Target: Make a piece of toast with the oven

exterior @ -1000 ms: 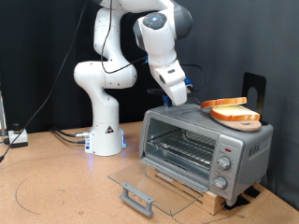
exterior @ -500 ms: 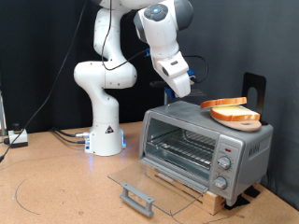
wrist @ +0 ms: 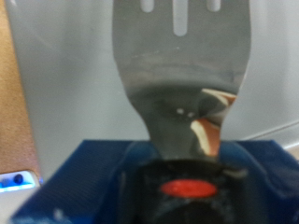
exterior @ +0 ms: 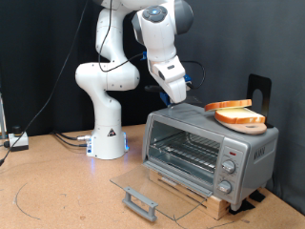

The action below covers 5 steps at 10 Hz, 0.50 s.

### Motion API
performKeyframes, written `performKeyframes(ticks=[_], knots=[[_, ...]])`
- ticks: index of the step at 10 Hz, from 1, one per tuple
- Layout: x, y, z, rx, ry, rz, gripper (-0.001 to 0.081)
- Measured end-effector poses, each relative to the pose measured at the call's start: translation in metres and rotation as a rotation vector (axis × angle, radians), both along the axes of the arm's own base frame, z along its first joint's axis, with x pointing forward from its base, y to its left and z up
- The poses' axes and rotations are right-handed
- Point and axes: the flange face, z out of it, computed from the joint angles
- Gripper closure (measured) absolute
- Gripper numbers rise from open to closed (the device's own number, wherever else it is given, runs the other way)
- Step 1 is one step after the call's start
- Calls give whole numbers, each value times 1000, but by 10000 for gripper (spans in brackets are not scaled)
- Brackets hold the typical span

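Oven (exterior: 210, 153) near front of tabletop (exterior: 57, 191), glass door (exterior: 152, 183) dropped flat, rack bare. Toast (exterior: 240, 117) on light tan plate (exterior: 229, 104) on oven roof, at exterior view's right; not yet inside.

Gripper (exterior: 179, 93) has lifted and slid toward exterior view's left over last second, now higher above oven's back corner, farther from toast. Arm bent over, hand tilted down.

Wrist view: fingers hold metal spatula (wrist: 184, 65), blade bare, no bread on it.
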Motion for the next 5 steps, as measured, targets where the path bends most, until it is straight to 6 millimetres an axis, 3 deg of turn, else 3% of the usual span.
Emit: performKeyframes(ticks=[5], knots=[[-4, 5, -21, -36, -24, 3, 411]])
